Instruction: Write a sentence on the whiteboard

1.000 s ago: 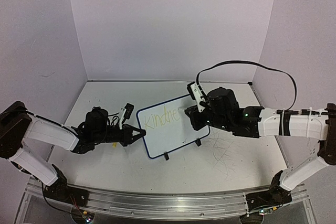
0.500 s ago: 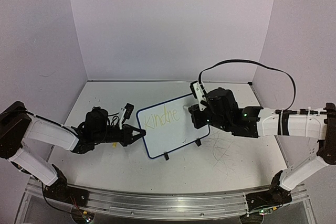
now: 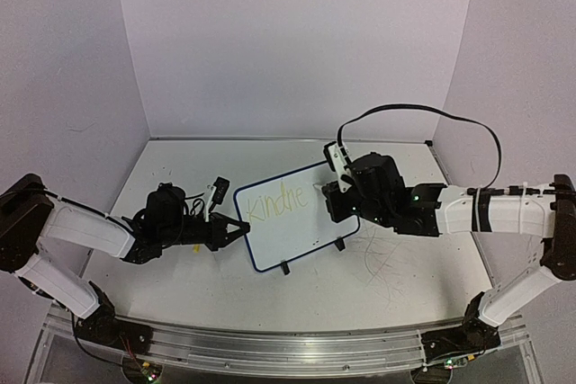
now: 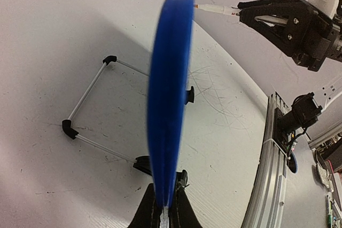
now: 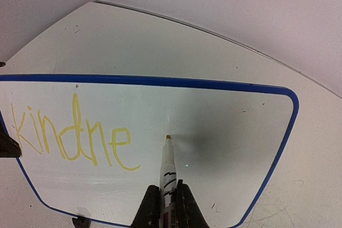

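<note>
The whiteboard (image 3: 297, 233), white with a thin blue frame, stands tilted at mid-table. My left gripper (image 3: 243, 227) is shut on its left edge; the left wrist view shows the frame edge-on (image 4: 170, 94) running up from between the closed fingers (image 4: 164, 213). The sentence (image 3: 277, 203) reads "kindne" in yellow (image 5: 75, 132). My right gripper (image 3: 329, 198) is shut on a white marker (image 5: 168, 166). The marker's orange tip sits at the board face just right of the last "e". Whether the tip touches the board I cannot tell.
Black wire stand feet (image 3: 284, 267) prop the board from behind, seen as a wire loop (image 4: 88, 100) in the left wrist view. Grey scratch marks (image 3: 382, 263) cover the table right of the board. An aluminium rail (image 3: 270, 343) runs along the near edge.
My right gripper and the marker have shifted slightly to the right, off the last letter. The writing reads the same, and the left gripper and board have not moved.
</note>
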Controlling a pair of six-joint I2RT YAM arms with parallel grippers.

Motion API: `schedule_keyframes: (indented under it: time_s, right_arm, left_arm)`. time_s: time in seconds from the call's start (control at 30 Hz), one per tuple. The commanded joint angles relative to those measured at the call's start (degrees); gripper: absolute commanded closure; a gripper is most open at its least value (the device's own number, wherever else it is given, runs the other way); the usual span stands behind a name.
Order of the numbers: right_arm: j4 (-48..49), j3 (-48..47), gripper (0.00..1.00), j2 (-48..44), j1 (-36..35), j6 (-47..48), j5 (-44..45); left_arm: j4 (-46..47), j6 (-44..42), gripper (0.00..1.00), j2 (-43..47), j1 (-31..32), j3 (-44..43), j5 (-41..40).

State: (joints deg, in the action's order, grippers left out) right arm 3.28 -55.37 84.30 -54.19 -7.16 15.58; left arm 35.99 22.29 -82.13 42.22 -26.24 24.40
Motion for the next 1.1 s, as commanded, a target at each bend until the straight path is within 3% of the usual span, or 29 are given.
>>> schedule_keyframes:
  time_s: [0.0, 0.7, 1.07]
  right_arm:
    - [2.31, -2.04, 1.00, 0.77, -0.09, -0.03, -1.16]
    - [0.44, -2.40, 1.00, 2.34, -0.98, -0.51, -3.88]
    - [-1.81, -0.62, 1.00, 0.26, -1.09, -1.07, 1.37]
  left_arm:
    - [-2.34, -1.29, 1.00, 1.01, 0.08, -1.21, -1.08]
    - [-2.55, -1.39, 1.00, 0.84, 0.06, -1.58, -1.01]
    - [-2.60, -1.38, 1.00, 1.06, 0.05, -1.27, -1.16]
